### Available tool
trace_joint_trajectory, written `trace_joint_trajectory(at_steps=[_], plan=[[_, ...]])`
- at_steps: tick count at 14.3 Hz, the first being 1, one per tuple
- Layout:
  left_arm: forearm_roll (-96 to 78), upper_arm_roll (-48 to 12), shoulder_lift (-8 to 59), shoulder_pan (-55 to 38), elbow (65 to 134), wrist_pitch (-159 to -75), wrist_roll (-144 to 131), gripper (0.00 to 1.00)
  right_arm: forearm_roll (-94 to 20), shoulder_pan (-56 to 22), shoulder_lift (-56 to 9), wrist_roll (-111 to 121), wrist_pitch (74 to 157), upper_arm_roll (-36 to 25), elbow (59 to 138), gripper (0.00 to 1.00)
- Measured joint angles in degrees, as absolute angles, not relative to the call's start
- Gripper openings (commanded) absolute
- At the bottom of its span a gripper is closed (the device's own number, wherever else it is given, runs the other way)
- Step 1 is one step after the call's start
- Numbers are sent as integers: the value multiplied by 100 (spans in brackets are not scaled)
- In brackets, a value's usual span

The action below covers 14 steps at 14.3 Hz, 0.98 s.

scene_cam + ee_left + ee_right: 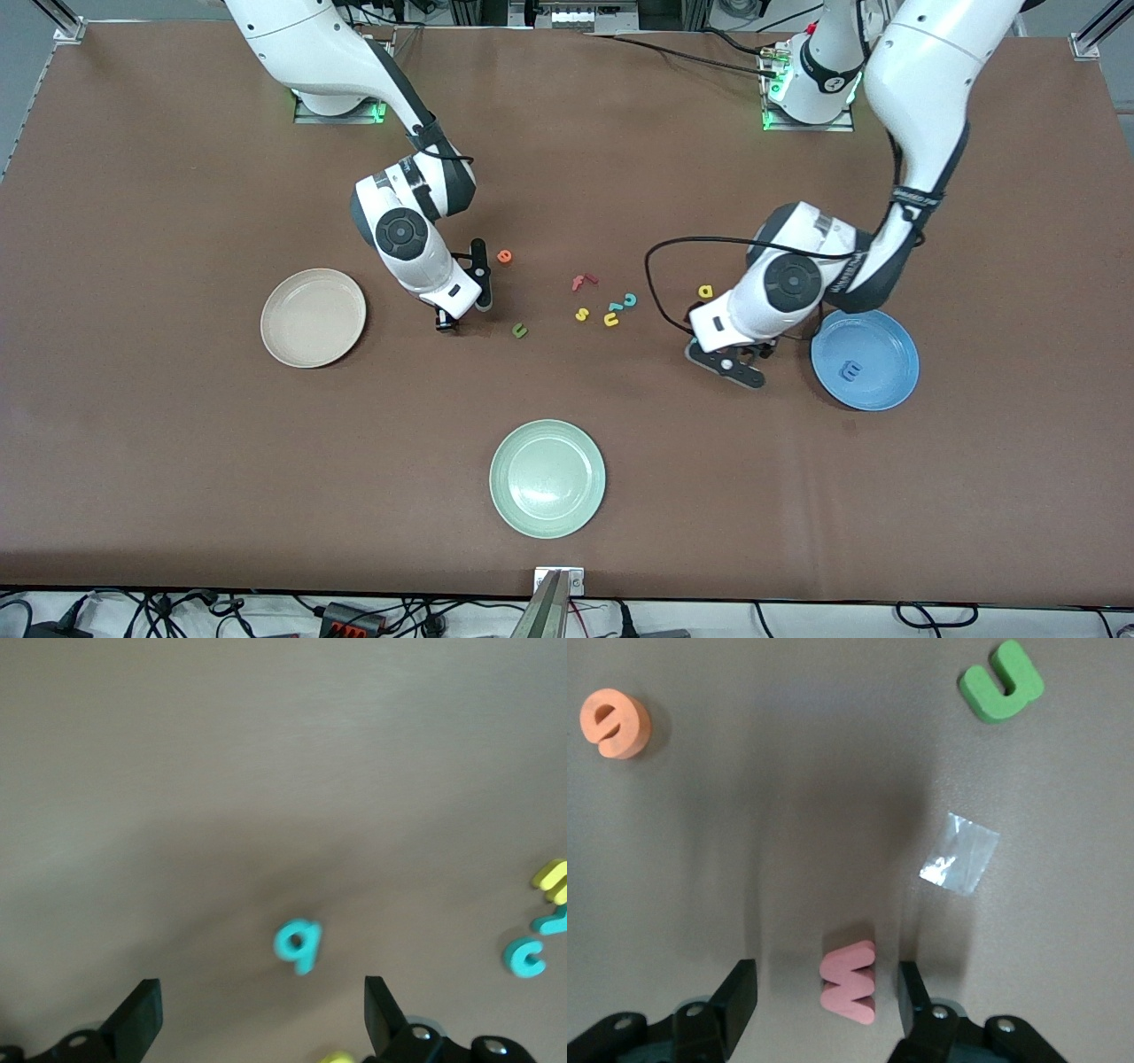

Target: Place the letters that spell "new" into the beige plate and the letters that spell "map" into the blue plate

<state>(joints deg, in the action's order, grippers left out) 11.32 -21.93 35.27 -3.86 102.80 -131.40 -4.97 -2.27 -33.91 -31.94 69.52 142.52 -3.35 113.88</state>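
Observation:
My right gripper (462, 295) (826, 979) is low over the table, open. The salmon-red w (849, 983) lies flat between its fingers with a small gap on each side. The orange e (504, 257) (615, 723) and the green n (519, 330) (1001, 682) lie close by. The beige plate (313, 317) holds nothing. My left gripper (725, 353) (261, 992) is open beside the blue plate (877, 341), which holds the periwinkle m (851, 371). The teal p (298, 944) lies on the table just ahead of its fingers. The yellow a (705, 291) lies beside the left arm.
A red f (582, 283), a yellow s (582, 314), a yellow u (611, 318) and a teal c (630, 300) (524, 958) cluster mid-table. A pale green plate (547, 478) sits nearest the front camera. A scrap of clear tape (959, 864) lies near the n.

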Motion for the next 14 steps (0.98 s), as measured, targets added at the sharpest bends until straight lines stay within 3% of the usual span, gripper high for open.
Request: trace_joint_trajectory(at_steps=[3, 6, 9, 11, 13, 14], plan=[[1768, -2188, 3818, -459, 10301, -13376, -500, 66, -211, -3395, -3193, 6952, 14268, -335, 11391, 48], [2024, -2188, 3913, -491, 10301, -13429, -504, 52, -24, -3398, -3190, 6952, 14330, -335, 11390, 28], [2028, -2186, 3987, -493, 10302, -13554, -503, 51, 52, -3400, -3190, 6948, 14367, -338, 11386, 13], [2028, -2186, 4043, -494, 10302, -13612, -503, 39, 52, -3399, -3188, 6943, 14367, -351, 11386, 12], [2028, -2186, 4040, -498, 10299, -13617, -503, 13, 52, -3398, -3189, 6933, 14367, -446, 11378, 12], [2028, -2186, 4037, -497, 10297, -13617, -503, 10, 53, -3396, -3188, 6932, 14366, -546, 11369, 12]])
